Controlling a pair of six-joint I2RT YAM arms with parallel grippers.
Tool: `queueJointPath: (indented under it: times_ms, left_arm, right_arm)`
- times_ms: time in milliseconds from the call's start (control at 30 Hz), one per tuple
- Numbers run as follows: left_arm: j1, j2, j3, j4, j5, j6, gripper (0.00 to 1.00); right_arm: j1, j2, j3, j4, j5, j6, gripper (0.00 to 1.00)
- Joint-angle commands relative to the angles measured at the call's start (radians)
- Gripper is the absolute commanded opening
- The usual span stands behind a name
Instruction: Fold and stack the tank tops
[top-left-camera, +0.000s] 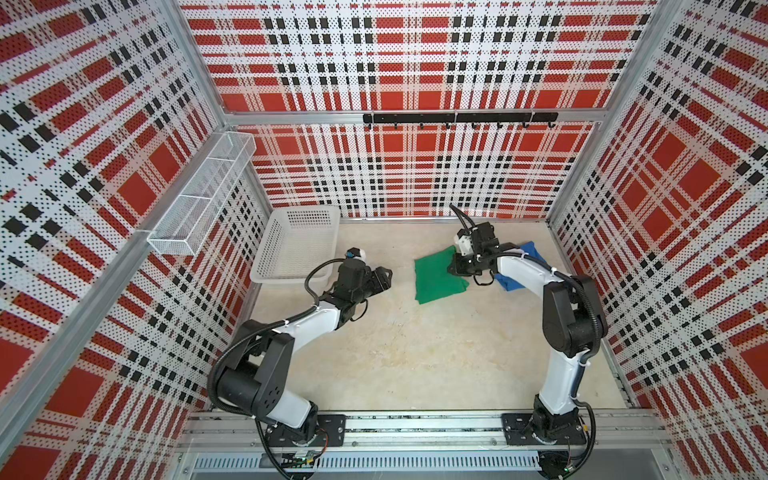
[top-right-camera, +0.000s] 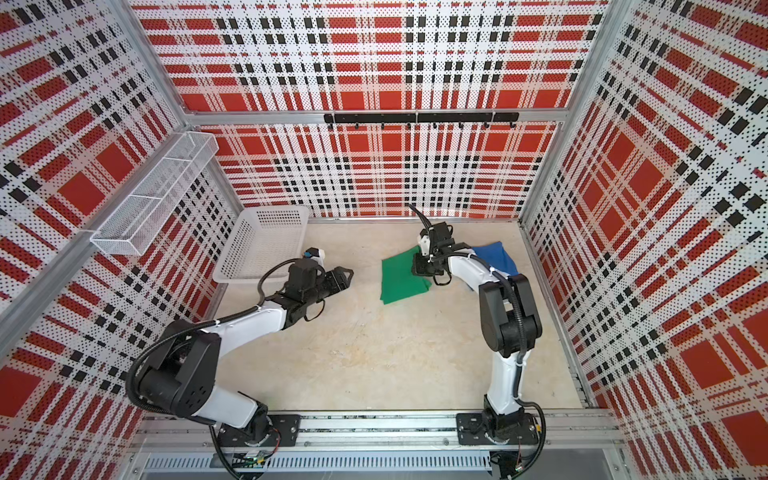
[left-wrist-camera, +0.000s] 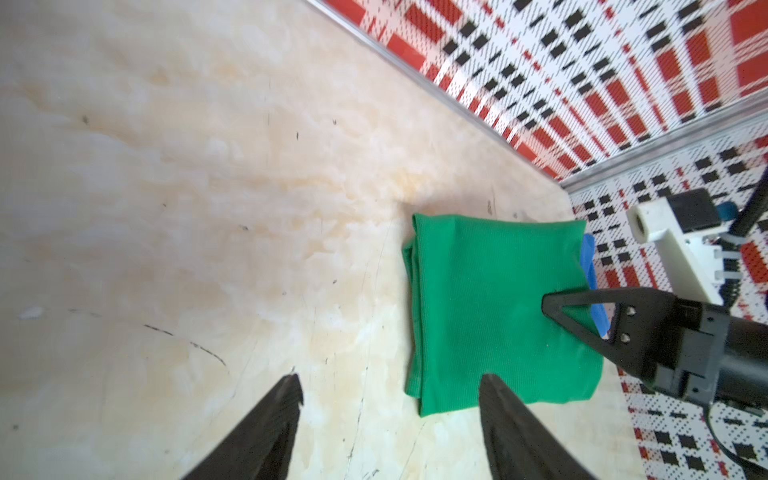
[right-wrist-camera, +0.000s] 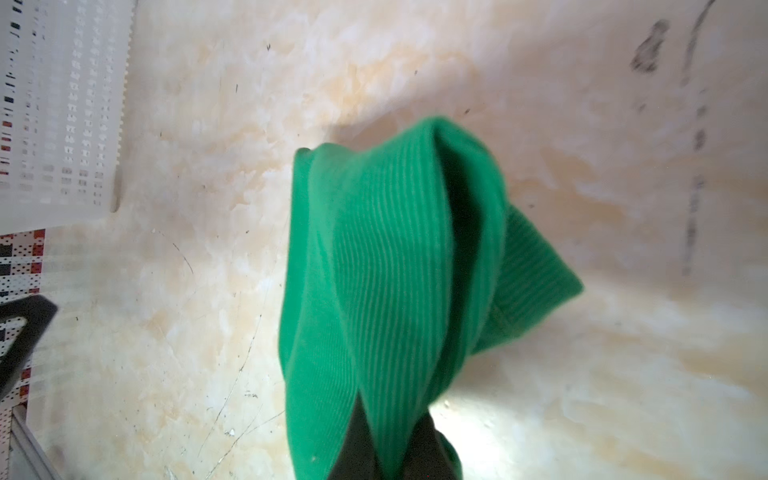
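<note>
The green tank top (top-left-camera: 436, 278) (top-right-camera: 401, 276) hangs folded into a rough square over the table, right of centre. My right gripper (top-left-camera: 457, 268) (top-right-camera: 419, 270) is shut on its right edge. In the right wrist view the ribbed green fabric (right-wrist-camera: 386, 249) bunches up between the fingers of the right gripper (right-wrist-camera: 390, 409). The blue tank top (top-left-camera: 530, 251) (top-right-camera: 494, 257) lies crumpled behind the right arm, partly hidden by it. My left gripper (top-left-camera: 384, 280) (top-right-camera: 347, 276) (left-wrist-camera: 390, 382) stands open and empty, a short way left of the green top (left-wrist-camera: 494, 307).
A white perforated basket (top-left-camera: 299, 245) (top-right-camera: 266, 245) stands at the back left, just behind the left wrist. A wire shelf (top-left-camera: 203, 195) hangs on the left wall and a black hook rail (top-left-camera: 459, 118) on the back wall. The plaid walls close in three sides.
</note>
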Motion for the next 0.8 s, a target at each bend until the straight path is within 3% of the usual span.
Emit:
queueJointPath:
  times_ms: [0,367,767]
  left_arm:
    - [0.008,-0.045,-0.020,-0.078,-0.035,0.029,0.72]
    - [0.016,-0.069,-0.030,-0.083,-0.034,0.031,0.72]
    - [0.016,-0.051,-0.009,-0.088,-0.030,0.036,0.72]
  right_arm:
    - [-0.038,-0.069,0.078,-0.128,0.002,-0.140,0.00]
    - [-0.251,-0.038,0.372,-0.396,-0.091,-0.330,0.00]
    - [-0.517,0.032,0.330,-0.470,-0.232,-0.516,0.00]
